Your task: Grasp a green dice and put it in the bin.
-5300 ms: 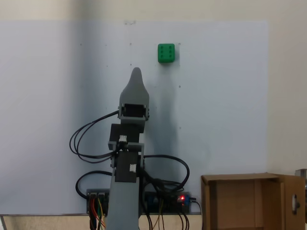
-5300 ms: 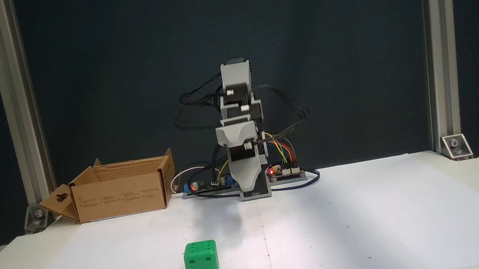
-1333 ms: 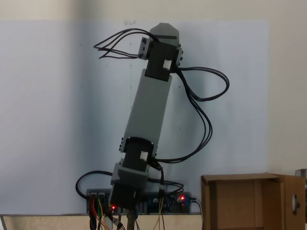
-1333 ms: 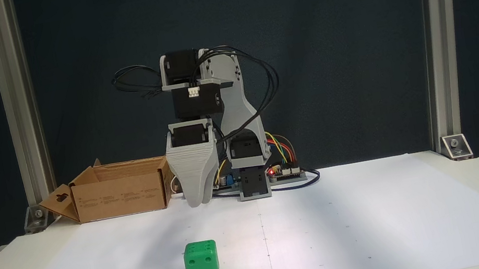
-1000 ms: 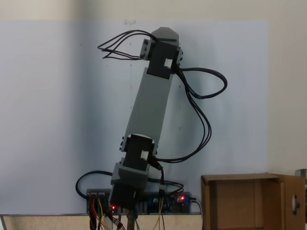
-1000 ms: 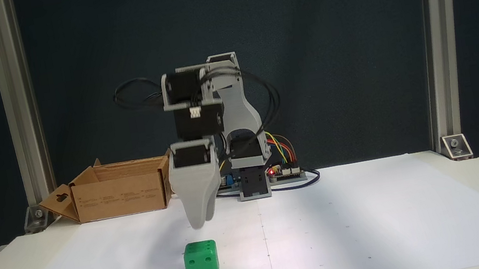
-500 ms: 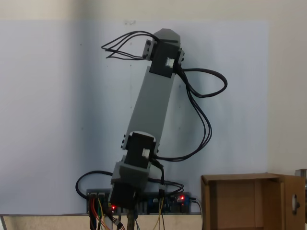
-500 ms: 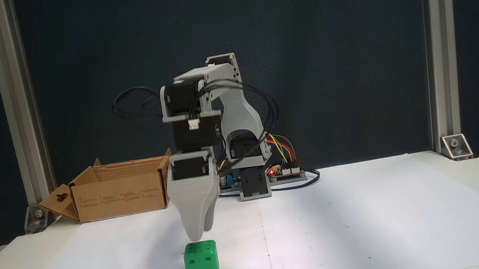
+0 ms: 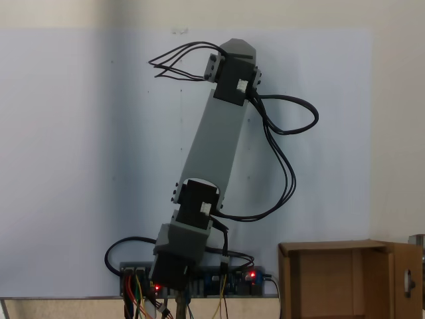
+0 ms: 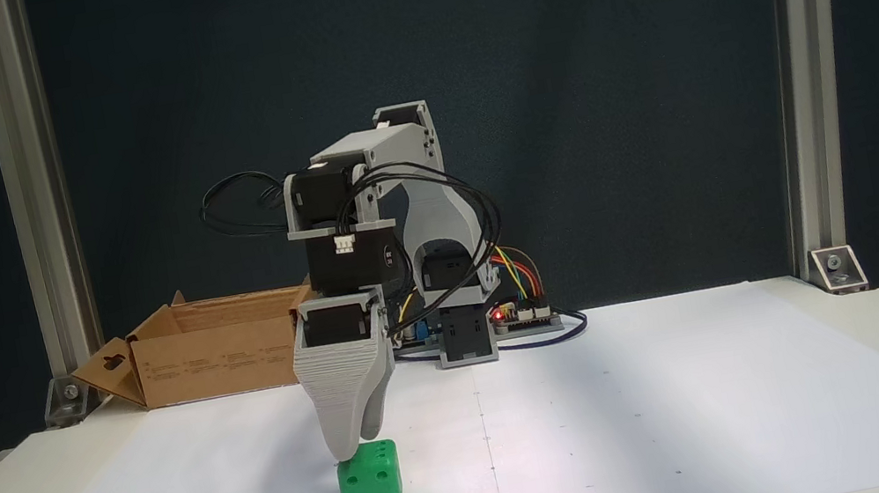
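Reaching down over the white paper sheet [image 10: 613, 432], the Koch arm [image 9: 212, 146] brings its gripper [image 10: 353, 448] to the top of the green dice [image 10: 372, 492], the grey tips just at or above the cube's upper left edge in a fixed view; the two jaws stand one behind the other there, so whether they are apart or together cannot be told. The dice sits flat on the sheet near its front edge, well apart from the cardboard bin [image 10: 220, 347], which stands at the back left beside the control board [image 10: 518, 318] and an aluminium frame post [image 10: 37, 216]. In a fixed view from above, the arm's grey link slants across the paper and covers the dice; the bin [image 9: 332, 279] shows at the lower right, its side flap folded outward and its mouth open. The cube looks like rigid, light moulded plastic with smooth faces and rounded corners, so it should hold its shape but may slide or twist if pinched near a corner; two opposite flat faces, taken low and square, seem the safest hold. Bare paper lies all around the dice, leaving room to spread the jaws, and the path back to the bin looks free, though the bin's walls call for a lift above their rim before the drop
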